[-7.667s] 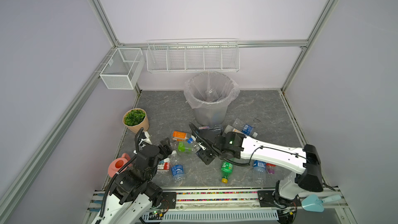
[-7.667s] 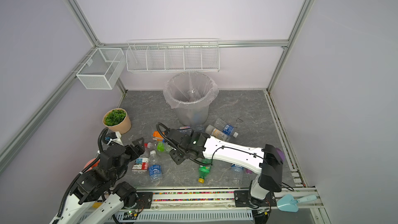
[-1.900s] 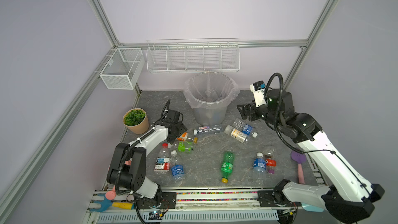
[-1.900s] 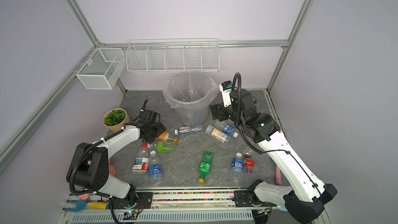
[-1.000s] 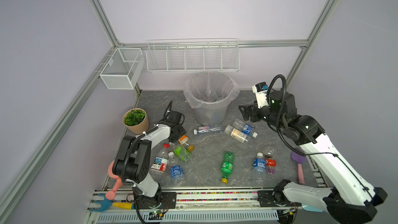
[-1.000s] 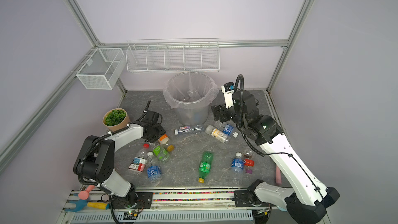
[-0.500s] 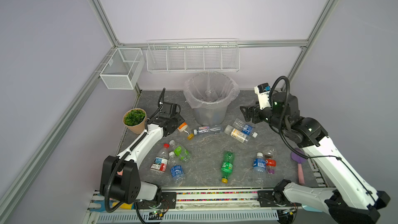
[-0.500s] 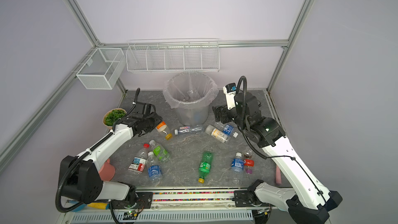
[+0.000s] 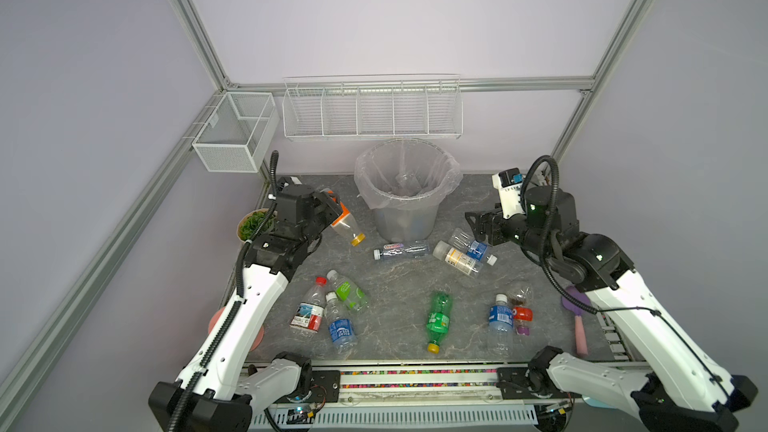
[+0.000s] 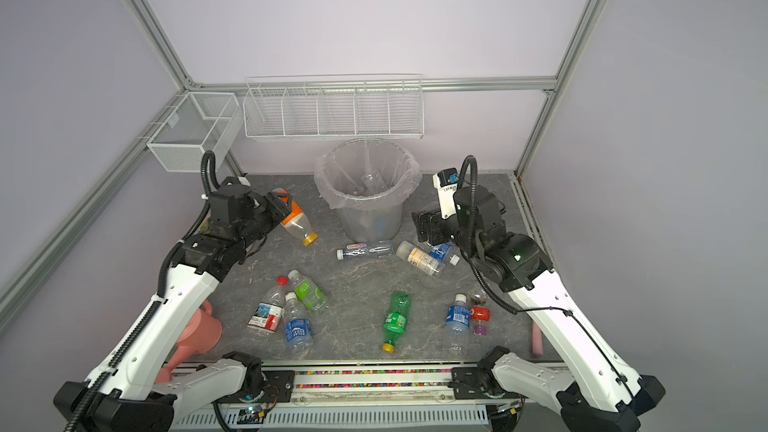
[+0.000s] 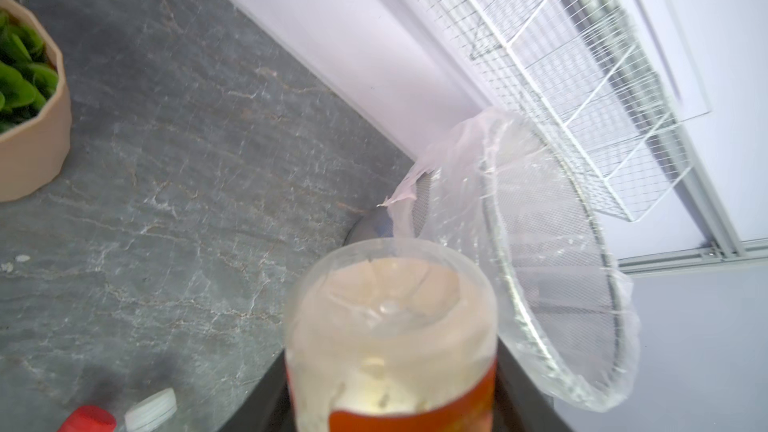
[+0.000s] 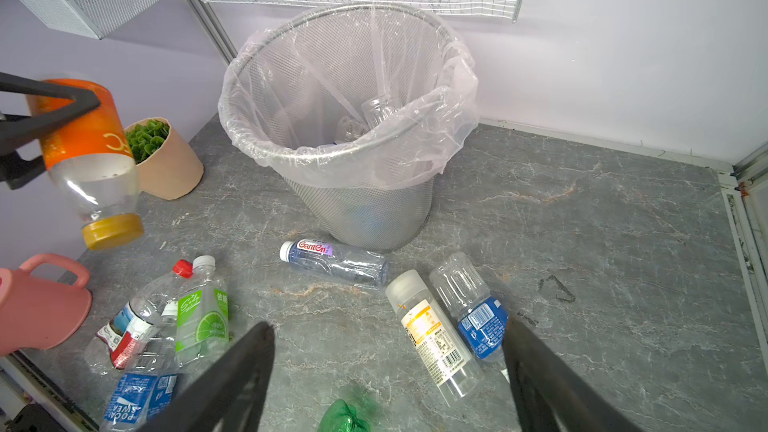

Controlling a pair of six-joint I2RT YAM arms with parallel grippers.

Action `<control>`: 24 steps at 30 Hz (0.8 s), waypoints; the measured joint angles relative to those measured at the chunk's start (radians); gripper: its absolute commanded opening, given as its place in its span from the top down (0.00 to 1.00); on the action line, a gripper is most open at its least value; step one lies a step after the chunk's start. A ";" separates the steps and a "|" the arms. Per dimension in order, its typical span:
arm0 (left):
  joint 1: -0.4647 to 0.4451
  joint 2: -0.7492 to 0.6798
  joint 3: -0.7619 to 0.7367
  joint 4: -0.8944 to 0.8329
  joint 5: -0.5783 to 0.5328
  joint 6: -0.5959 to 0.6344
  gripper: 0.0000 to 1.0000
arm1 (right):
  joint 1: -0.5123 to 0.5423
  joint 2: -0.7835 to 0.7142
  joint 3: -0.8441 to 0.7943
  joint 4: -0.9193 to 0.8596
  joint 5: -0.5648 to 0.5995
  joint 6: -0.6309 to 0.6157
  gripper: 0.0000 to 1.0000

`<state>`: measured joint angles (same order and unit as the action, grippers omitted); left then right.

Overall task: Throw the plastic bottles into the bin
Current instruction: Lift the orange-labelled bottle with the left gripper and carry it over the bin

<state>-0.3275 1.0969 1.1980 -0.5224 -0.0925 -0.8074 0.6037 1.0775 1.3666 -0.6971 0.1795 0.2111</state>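
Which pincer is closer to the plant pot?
Left. The left pincer, holding the orange-labelled bottle, hangs just beside the plant pot; the right pincer is far beyond the bin.

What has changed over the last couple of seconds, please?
The left gripper, shut on the orange-labelled bottle, has lifted it off the floor and carried it toward the bin. The right gripper, open, shifted only slightly. The bin and the clear bottle at its foot stayed put.
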 measured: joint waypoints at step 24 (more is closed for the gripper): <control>-0.143 -0.106 0.195 0.430 -0.026 0.446 1.00 | 0.000 -0.047 -0.038 0.000 -0.001 0.025 0.12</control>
<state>-0.4706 0.9909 1.3930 -0.0925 -0.1188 -0.3618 0.6037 1.0309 1.3285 -0.6968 0.1783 0.2359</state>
